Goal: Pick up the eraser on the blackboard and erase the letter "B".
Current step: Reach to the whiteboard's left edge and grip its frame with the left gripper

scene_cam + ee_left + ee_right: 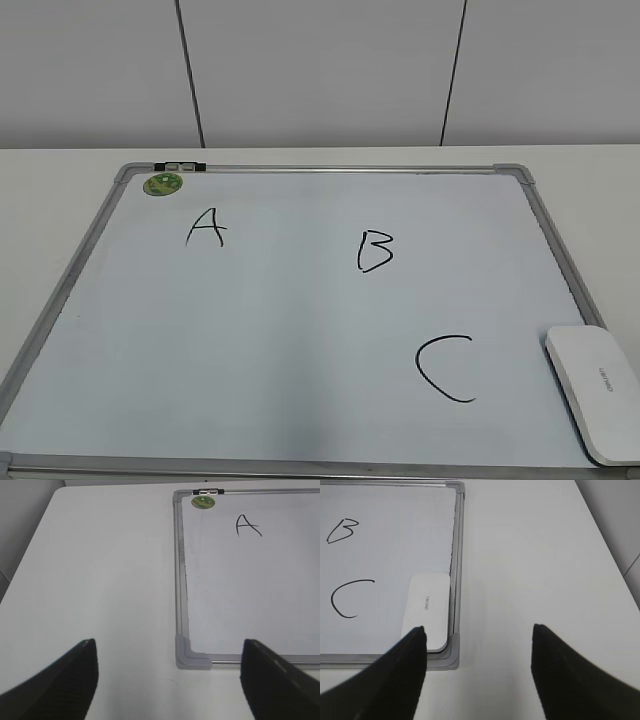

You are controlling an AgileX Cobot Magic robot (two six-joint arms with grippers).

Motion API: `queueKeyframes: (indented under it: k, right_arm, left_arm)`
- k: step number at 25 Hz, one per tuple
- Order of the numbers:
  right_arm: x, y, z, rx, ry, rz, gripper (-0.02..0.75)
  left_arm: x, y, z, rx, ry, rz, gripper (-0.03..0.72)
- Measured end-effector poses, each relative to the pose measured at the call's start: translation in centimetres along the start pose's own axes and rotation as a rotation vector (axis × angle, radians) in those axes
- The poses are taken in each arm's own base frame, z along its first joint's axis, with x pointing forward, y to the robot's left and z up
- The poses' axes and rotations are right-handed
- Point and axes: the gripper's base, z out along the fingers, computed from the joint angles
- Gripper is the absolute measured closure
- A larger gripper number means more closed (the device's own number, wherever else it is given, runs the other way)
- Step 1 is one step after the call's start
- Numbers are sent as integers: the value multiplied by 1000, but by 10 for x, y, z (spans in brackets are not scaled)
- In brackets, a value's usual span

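White tabletop carries the blackboard (90,235), where we find the eraser (595,388) untouched at its right edge, beside "C" (445,368); the letter "B" (374,251) remains whole. Left gripper (167,680) and right gripper (477,652) gape empty; nothing is done yet.

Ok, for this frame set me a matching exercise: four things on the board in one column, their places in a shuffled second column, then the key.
Places as the exterior view shows them.

Things:
1. eraser
2. green magnet
3. letter "B"
4. letter "C"

Places:
a. far left corner of the blackboard
b. just right of the board's middle
c. near right edge, lying partly over the frame
d. nearer than the "B", just left of the eraser

Pairs: 1-c, 2-a, 3-b, 4-d
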Motion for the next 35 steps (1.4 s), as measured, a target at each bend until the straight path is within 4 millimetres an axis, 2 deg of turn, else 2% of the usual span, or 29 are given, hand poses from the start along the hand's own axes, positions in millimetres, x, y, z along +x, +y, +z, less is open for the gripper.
queueKeyframes:
  k: [9, 19, 27, 31, 35]
  right_arm:
    - [0, 0, 0, 0, 0, 0, 228]
    - [0, 0, 0, 0, 0, 0, 228]
    - [0, 0, 0, 0, 0, 0, 228]
    - [0, 0, 0, 0, 0, 0, 228]
    - [0, 0, 0, 0, 0, 0, 228]
  left_arm:
    - [0, 0, 0, 0, 0, 0, 22]
    - [0, 0, 0, 0, 0, 0, 94]
    - [-1, 0, 1, 2, 4, -1, 97]
    - [-15, 0, 3, 2, 17, -3, 97]
    - [-40, 0, 20, 3, 36, -7, 97]
